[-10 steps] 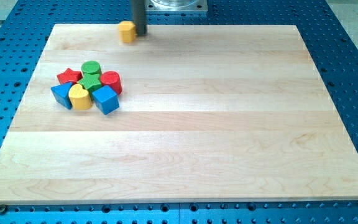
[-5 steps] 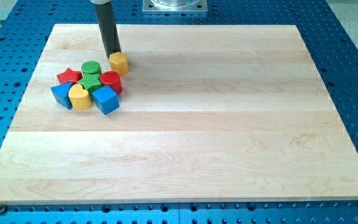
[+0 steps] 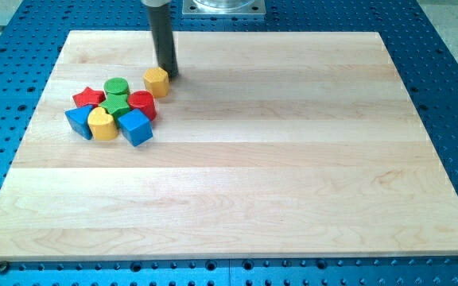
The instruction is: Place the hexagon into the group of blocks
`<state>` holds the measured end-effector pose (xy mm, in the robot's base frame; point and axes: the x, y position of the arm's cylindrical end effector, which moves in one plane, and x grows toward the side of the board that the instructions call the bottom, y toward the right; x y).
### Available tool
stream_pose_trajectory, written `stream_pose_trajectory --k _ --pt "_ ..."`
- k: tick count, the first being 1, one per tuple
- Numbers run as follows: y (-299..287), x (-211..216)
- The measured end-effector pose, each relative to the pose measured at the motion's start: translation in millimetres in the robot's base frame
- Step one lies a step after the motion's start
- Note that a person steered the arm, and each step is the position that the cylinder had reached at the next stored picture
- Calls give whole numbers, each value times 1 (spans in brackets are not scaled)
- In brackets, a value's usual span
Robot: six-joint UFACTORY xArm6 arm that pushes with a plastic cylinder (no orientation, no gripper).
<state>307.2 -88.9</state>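
The yellow hexagon (image 3: 156,81) lies on the wooden board (image 3: 293,143) just up and right of the group, close to the red cylinder (image 3: 142,103), with a thin gap between them. The group holds a red star (image 3: 88,98), a green cylinder (image 3: 116,86), a second green block (image 3: 116,104), a blue block (image 3: 78,121), a yellow heart (image 3: 102,123) and a blue cube (image 3: 135,127). My tip (image 3: 168,74) stands just up and right of the hexagon, right beside it.
The board lies on a blue perforated table (image 3: 452,95). The arm's grey base plate (image 3: 223,7) is at the view's top edge.
The hexagon slid from the board's top edge down to beside the group. My tip moved from the hexagon's upper left to its upper right.
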Motion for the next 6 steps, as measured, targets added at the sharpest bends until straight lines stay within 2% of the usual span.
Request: stream_pose_trajectory --k 3,6 --pt "-39 47" --pt "-34 48"
